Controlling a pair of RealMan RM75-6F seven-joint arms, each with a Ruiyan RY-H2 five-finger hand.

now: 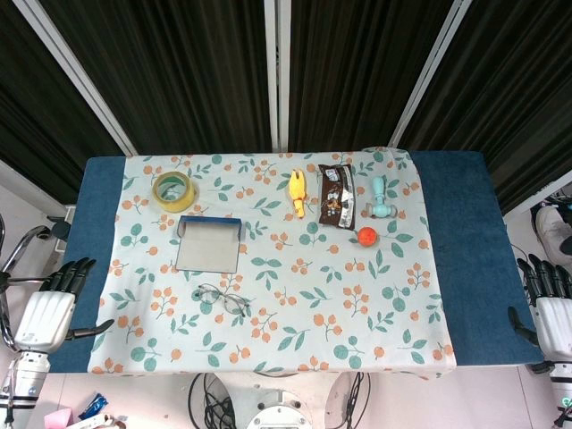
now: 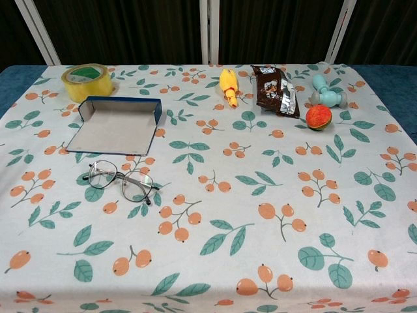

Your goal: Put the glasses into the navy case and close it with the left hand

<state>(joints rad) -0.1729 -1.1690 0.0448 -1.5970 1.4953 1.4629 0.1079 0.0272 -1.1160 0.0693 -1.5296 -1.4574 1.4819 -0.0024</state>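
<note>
The navy case point(image 1: 209, 243) point(image 2: 117, 124) lies open on the floral cloth at the left, its grey lining facing up. Just in front of it sit the thin-framed glasses point(image 1: 221, 299) point(image 2: 121, 181), lenses toward the table's front edge. My left hand point(image 1: 52, 307) hangs off the table's left edge, fingers apart, holding nothing. My right hand point(image 1: 548, 304) hangs off the right edge, also empty with fingers apart. Neither hand shows in the chest view.
A roll of yellow tape point(image 1: 173, 190) point(image 2: 86, 81) stands behind the case. A yellow toy point(image 1: 297, 192), a brown snack packet point(image 1: 337, 196), a teal dumbbell point(image 1: 382, 199) and an orange ball point(image 1: 366, 236) lie at the back right.
</note>
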